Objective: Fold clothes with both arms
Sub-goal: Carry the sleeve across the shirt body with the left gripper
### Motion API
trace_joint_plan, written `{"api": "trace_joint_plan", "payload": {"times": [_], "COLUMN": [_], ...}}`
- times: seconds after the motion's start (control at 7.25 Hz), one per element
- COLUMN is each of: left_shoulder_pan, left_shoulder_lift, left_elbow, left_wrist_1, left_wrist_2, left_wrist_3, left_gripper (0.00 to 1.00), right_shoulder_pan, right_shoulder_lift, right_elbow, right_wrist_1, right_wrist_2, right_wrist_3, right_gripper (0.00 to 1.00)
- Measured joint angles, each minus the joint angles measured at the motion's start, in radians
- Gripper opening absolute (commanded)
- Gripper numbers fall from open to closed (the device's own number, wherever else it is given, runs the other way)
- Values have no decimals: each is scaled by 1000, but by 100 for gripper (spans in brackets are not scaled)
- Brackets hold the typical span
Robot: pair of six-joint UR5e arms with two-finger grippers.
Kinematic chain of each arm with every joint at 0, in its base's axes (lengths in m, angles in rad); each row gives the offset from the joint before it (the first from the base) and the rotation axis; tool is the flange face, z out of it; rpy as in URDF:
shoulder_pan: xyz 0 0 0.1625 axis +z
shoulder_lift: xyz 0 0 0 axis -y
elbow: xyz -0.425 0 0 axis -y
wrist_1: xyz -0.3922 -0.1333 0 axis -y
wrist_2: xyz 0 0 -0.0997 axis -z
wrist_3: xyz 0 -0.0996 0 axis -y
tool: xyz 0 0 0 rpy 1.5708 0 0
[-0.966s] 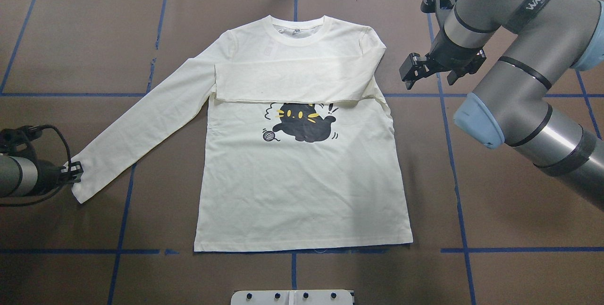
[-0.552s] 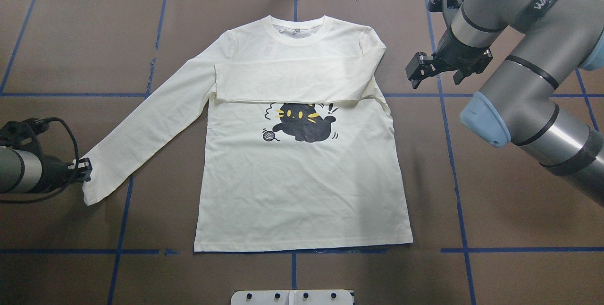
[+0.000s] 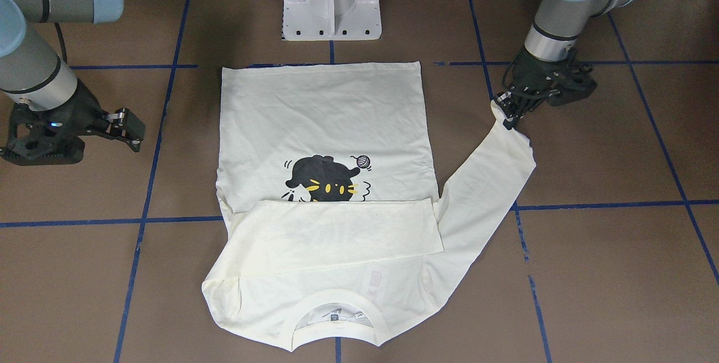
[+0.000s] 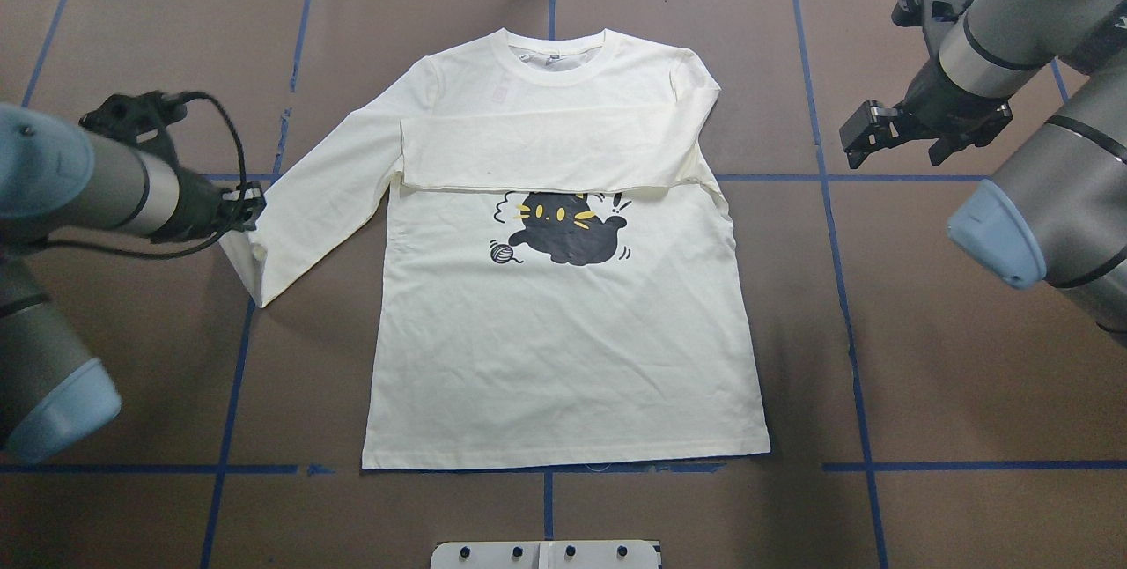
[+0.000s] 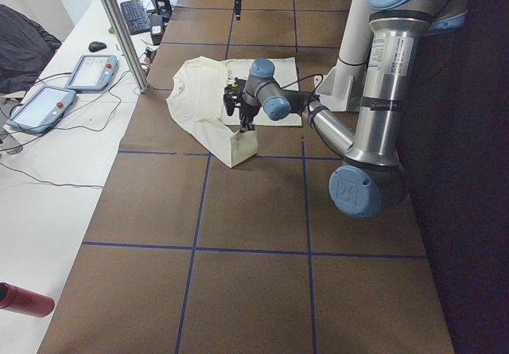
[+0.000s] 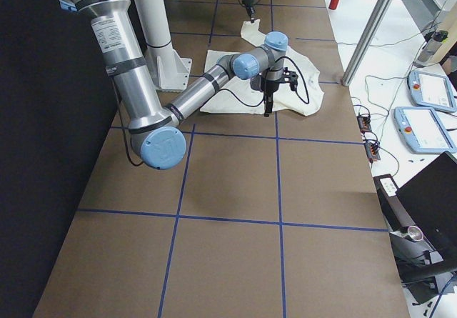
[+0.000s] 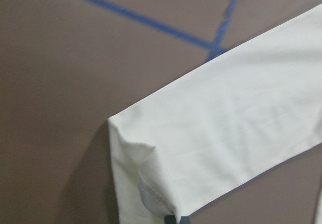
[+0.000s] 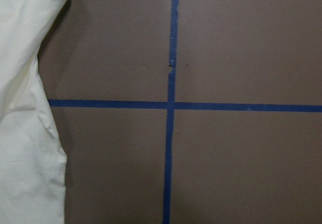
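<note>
The T-shirt (image 4: 563,358) lies flat in the middle of the table (image 4: 880,331), cat print (image 4: 563,230) upward and the collar on the side far from the robot. One sleeve is already laid across the chest. The cloth looks thin, light and very soft, so I judge that it will sag and wrinkle wherever it is not supported. It is better to take it at a hem or a cuff, where the seam gives the fingers something firmer. The left gripper (image 4: 242,208) is closed on the cuff (image 7: 146,183) of the other sleeve (image 4: 308,190), which hangs from it and bends over itself. The right gripper (image 4: 894,142) is over the bare table, well apart from the shirt. Its jaws seem to stand apart and it holds nothing. Compared with one second ago, the left gripper has carried the cuff from the far outside toward the body of the shirt, and the right gripper has moved further away.
</note>
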Motion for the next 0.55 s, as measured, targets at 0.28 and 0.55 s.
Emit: {"api": "trace_joint_plan", "payload": {"times": [0.28, 0.55], "left_shoulder_pan": [-74, -98], "left_shoulder_lift": [-241, -416], "left_elbow": [111, 190], "left_wrist_1": [45, -23], "left_wrist_2": [-32, -54], "left_wrist_3": [35, 18], "left_gripper": [0, 0], "right_shoulder_pan": [45, 74], "right_shoulder_lift": [-105, -162], "right_elbow": [39, 43], "right_wrist_1": [66, 127], "right_wrist_2": [2, 11], "right_wrist_3": [-16, -21], "right_gripper": [100, 100]}}
